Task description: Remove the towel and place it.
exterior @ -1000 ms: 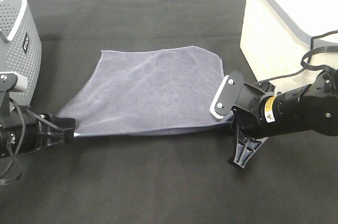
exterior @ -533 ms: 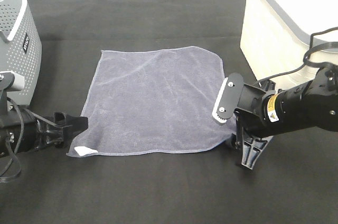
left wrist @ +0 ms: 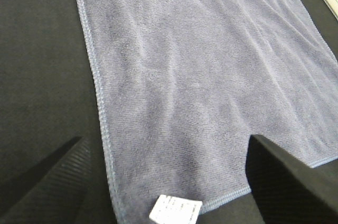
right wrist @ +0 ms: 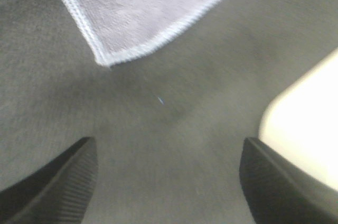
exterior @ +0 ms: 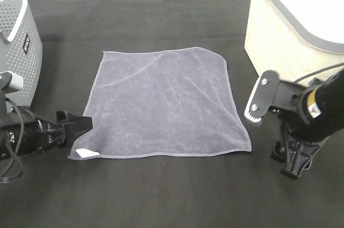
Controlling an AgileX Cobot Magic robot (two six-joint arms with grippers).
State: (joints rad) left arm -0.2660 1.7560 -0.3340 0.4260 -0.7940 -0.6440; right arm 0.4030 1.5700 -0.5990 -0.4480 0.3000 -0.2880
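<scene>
The greyish-lavender towel point(exterior: 164, 101) lies spread flat on the black table, its white tag point(exterior: 86, 153) at the near left corner. My left gripper point(exterior: 75, 125) is open and low at that corner, holding nothing. In the left wrist view the towel point(left wrist: 200, 76) and tag point(left wrist: 175, 209) lie between and ahead of the open fingers point(left wrist: 47, 182). My right gripper point(exterior: 287, 161) is open and empty, standing clear to the right of the near right corner. The right wrist view shows that towel corner point(right wrist: 142, 7) ahead of the open fingers point(right wrist: 58, 182), apart from them.
A perforated grey and white basket point(exterior: 21, 40) stands at the left edge. A white bin with a grey lid point(exterior: 290, 18) stands at the right, close behind my right arm, and shows in the right wrist view as the bin point(right wrist: 306, 123). Black cloth covers the table point(exterior: 161, 196).
Both grippers opened and let go of the towel's near corners. The towel settled flat. My right arm drew back to the right, away from the corner.
</scene>
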